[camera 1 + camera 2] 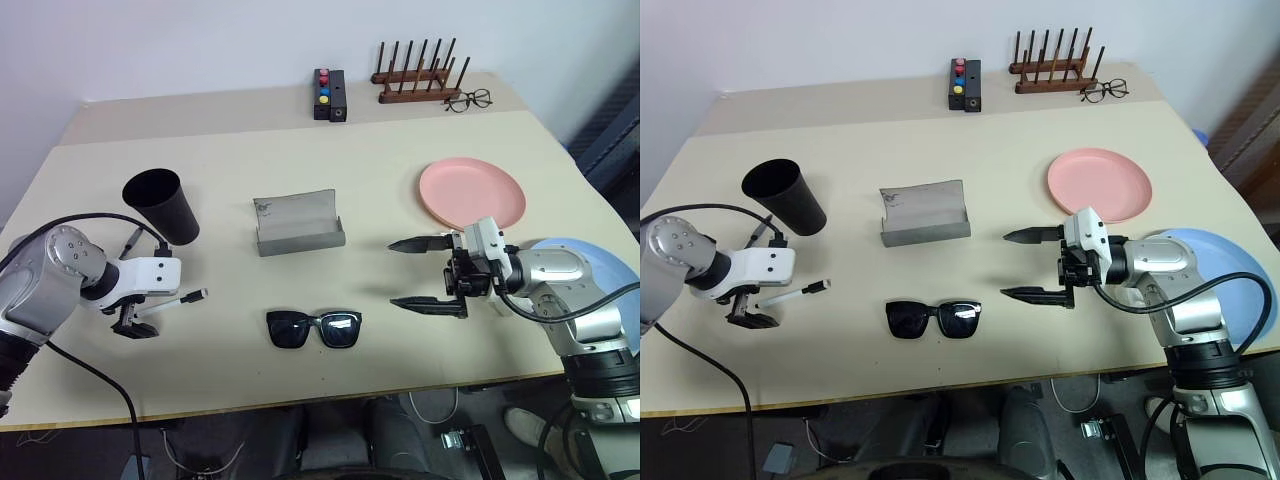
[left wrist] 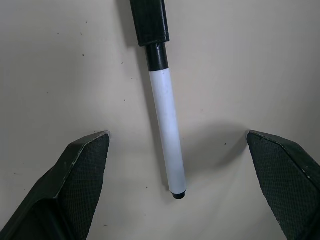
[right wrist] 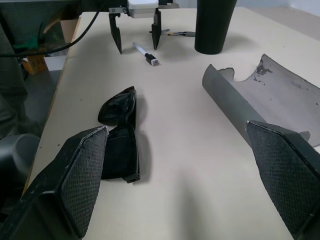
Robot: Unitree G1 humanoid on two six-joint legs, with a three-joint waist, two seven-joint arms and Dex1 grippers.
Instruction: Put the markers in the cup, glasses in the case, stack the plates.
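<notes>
A white marker with a black cap lies on the table at the left, straight under my open left gripper, which points down with a finger on either side of it and does not touch it. A second, dark marker lies beside the black cup. The grey case stands open mid-table, with the black sunglasses in front of it. My right gripper hovers open and level, pointing left toward them. The pink plate lies at the right, and the blue plate is partly hidden behind my right arm.
At the back stand a wooden peg rack, wire-framed spectacles and a black box with coloured buttons. The table's front edge runs close below the sunglasses.
</notes>
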